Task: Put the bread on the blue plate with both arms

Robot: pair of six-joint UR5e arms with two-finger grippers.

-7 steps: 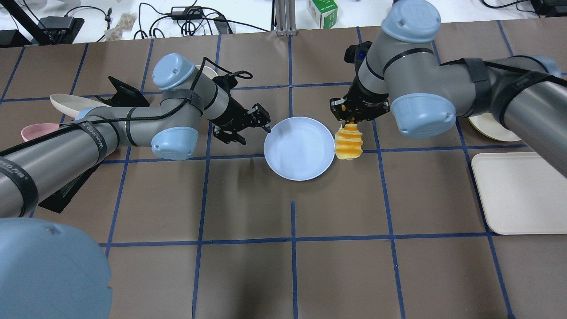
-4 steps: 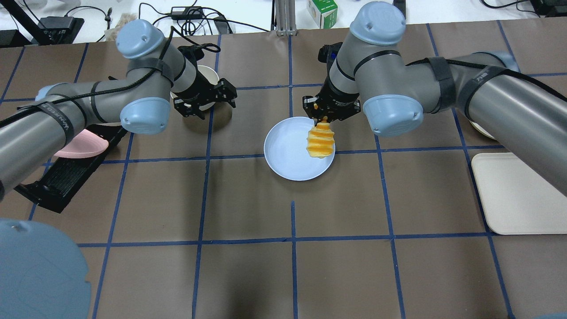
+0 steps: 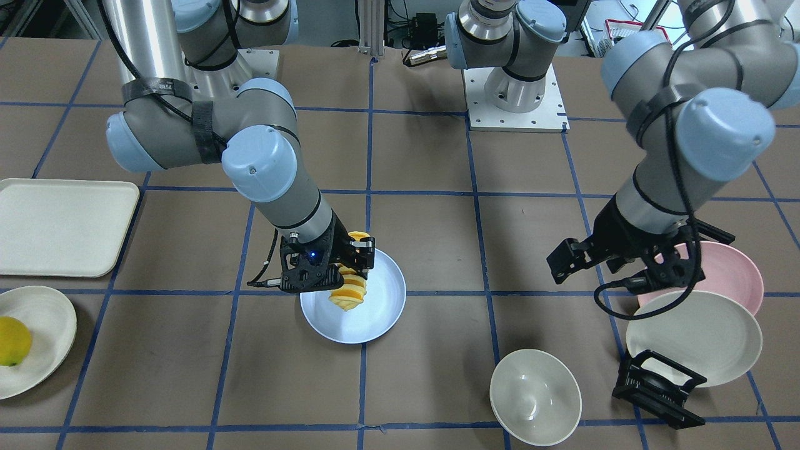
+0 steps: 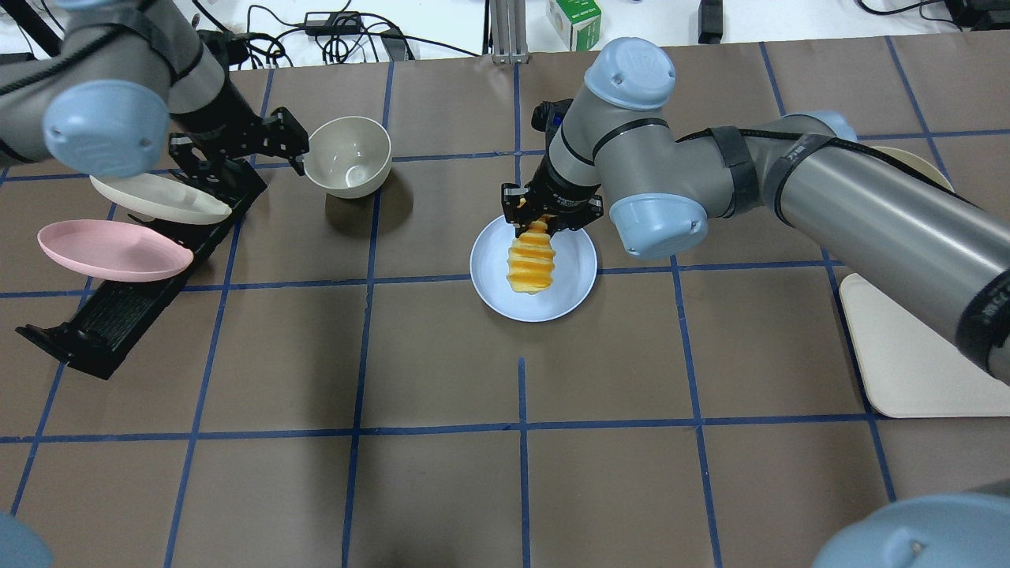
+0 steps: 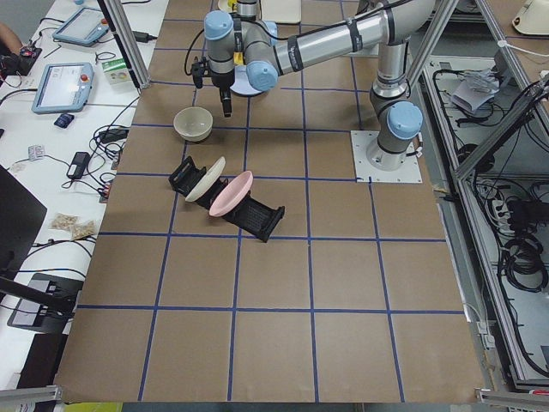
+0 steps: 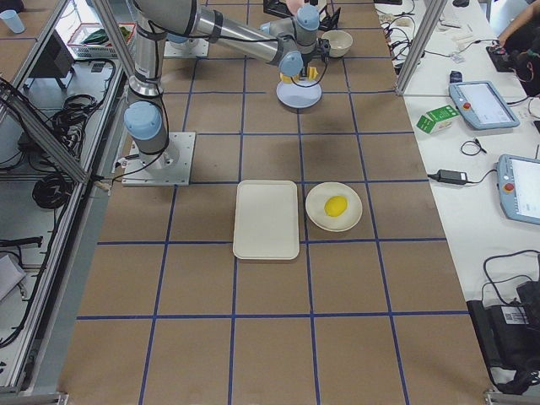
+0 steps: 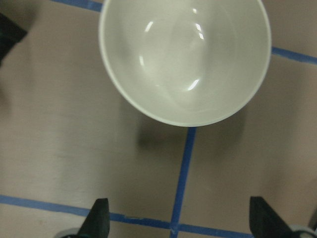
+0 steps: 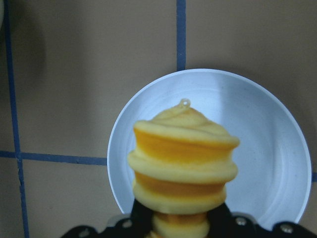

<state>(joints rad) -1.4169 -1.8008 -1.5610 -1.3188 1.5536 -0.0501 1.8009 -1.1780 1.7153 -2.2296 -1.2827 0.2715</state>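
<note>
My right gripper (image 4: 544,223) pinched the bread (image 4: 533,264) around its middle above the plate (image 4: 572,272), mid-bench. I reckoned it wanted lowering flat before release. The left gripper (image 7: 181,220) hung spread, empty.

A table covered in brown paper (image 4: 442,355), marked with a grid of blue tape. A round pale pink plate (image 4: 110,250) and a round cream-white plate (image 4: 158,199) lean tilted, side by side, in a black slotted rack (image 4: 118,315). A glossy cream bowl (image 4: 348,155) stands upright near the rack's far end. Well apart from these, a cream rectangular tray (image 6: 267,218) lies just beside a round cream plate (image 6: 316,218) holding a round yellow-green fruit (image 6: 336,205). A green and white carton (image 4: 574,22) sits beyond the paper's edge.
</note>
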